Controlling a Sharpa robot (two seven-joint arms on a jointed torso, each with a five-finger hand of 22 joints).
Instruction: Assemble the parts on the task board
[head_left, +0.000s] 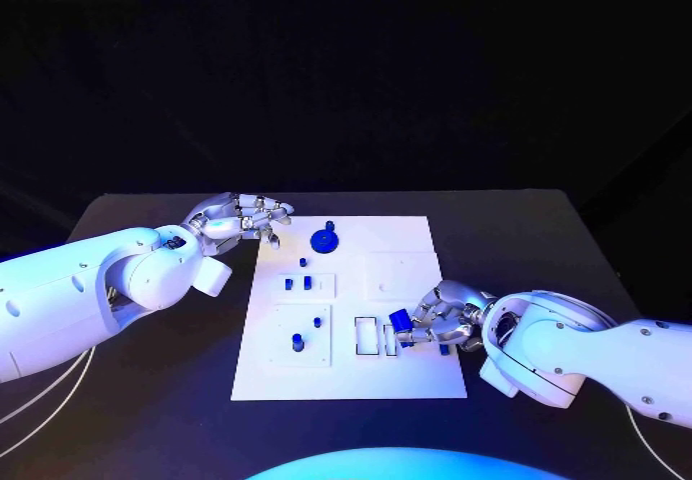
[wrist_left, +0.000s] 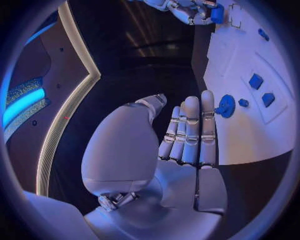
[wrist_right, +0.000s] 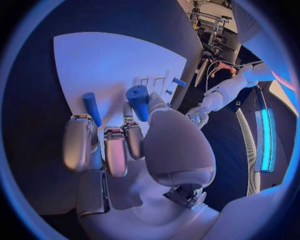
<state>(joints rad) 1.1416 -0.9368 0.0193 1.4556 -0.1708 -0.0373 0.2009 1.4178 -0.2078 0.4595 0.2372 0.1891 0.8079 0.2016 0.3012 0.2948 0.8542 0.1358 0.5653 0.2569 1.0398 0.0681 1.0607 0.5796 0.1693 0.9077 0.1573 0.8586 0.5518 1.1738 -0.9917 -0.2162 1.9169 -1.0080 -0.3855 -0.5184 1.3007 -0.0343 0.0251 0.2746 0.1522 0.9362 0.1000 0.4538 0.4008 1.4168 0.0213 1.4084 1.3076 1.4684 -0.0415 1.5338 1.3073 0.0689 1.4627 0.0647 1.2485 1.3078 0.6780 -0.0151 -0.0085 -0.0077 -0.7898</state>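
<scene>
The white task board (head_left: 411, 250) lies in the middle of the table. My right hand (head_left: 444, 322) hovers at its near right part and pinches a small blue part (head_left: 401, 319) beside two rectangular slots (head_left: 369, 338). The right wrist view shows that blue part (wrist_right: 138, 100) between the thumb and the fingers (wrist_right: 115, 150). My left hand (head_left: 242, 217) hangs at the board's far left corner, holding nothing. Its fingers (wrist_left: 190, 130) lie straight and point toward a blue gear (wrist_left: 226, 106). The gear (head_left: 326, 240) stands on the board's far edge.
Small blue pieces (head_left: 297, 283) sit in a square recess on the board's left side, and two blue pegs (head_left: 306, 333) stand in the near left recess. Another blue peg (wrist_right: 92, 108) shows beyond my right fingers. Dark table (head_left: 548, 240) surrounds the board.
</scene>
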